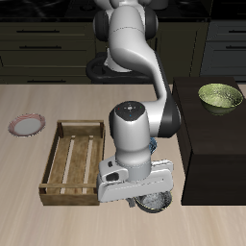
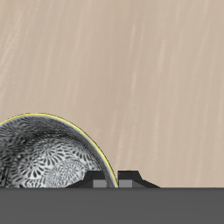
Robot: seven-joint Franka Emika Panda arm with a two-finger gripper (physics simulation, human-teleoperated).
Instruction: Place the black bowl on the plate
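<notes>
The arm hides most of the bowl (image 1: 154, 202) near the counter's (image 1: 58, 226) front edge; the claw (image 1: 144, 192) is astride the bowl's rim, its state untellable. The plate (image 1: 27, 124) lies well apart.

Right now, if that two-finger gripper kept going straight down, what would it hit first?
Most likely the table under the small round black bowl with the silvery speckled inside, whose rim is already between the fingers. Depth is unclear, so it might instead touch the bowl first.
</notes>
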